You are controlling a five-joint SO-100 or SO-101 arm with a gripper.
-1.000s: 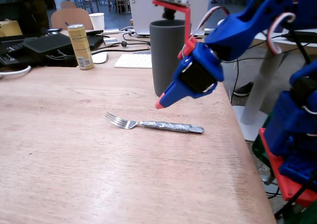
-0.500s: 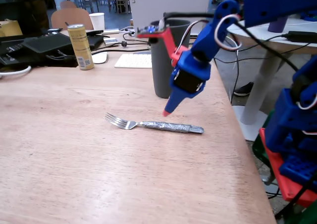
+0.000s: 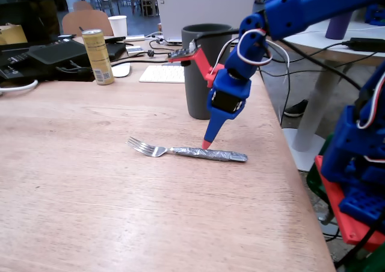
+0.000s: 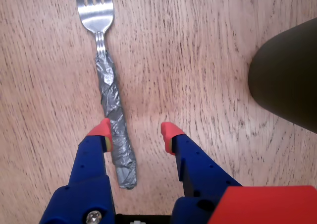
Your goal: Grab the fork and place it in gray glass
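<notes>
The fork (image 3: 186,151) lies flat on the wooden table, tines to the left in the fixed view, its handle wrapped in crinkled silver tape. The gray glass (image 3: 198,73) stands upright behind it; in the wrist view its dark edge (image 4: 287,80) shows at the right. My gripper (image 3: 207,143) points down with its red tip just above the handle's middle. In the wrist view the gripper (image 4: 136,130) is open, and the fork (image 4: 111,105) handle runs between the fingers, close against the left fingertip (image 4: 103,129). Nothing is held.
A yellow drink can (image 3: 98,56), a white paper cup (image 3: 118,25), a white keyboard (image 3: 162,73) and dark electronics (image 3: 42,55) sit at the back of the table. The table's right edge (image 3: 295,163) runs close to the fork's handle end.
The gripper has come down and slightly rightward from in front of the glass to just above the fork's handle. The fork and glass have not moved.
</notes>
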